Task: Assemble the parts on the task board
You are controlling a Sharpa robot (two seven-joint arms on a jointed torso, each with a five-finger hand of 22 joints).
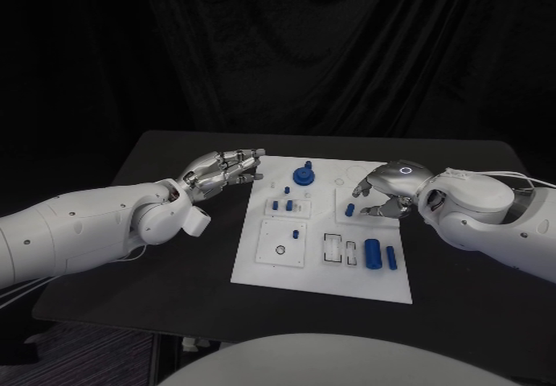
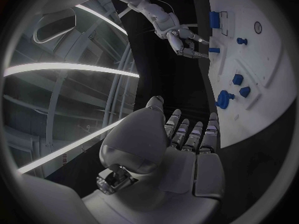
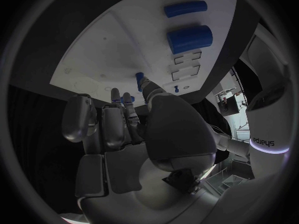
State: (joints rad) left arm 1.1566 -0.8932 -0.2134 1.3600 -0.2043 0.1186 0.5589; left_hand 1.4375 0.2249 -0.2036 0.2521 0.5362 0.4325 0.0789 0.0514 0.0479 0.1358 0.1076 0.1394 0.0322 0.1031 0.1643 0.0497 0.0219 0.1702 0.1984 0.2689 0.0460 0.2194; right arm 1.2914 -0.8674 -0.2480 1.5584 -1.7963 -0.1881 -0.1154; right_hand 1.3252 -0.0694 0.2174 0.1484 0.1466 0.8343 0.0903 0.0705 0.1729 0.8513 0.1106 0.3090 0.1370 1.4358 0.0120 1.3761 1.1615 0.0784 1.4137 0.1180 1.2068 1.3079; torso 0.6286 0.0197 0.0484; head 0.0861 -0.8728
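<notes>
Right silver hand (image 1: 390, 193), centre-right of frame, fingers curled beside small blue peg (image 1: 349, 210) on white task board (image 1: 267, 269); grip unclear. Left silver hand (image 1: 222, 171), upper left of board, fingers spread, empty.

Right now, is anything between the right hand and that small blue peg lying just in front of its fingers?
Nothing visible. The right hand hovers over the task board, and the blue peg lies on bare white plate just beside its fingertips.
</notes>
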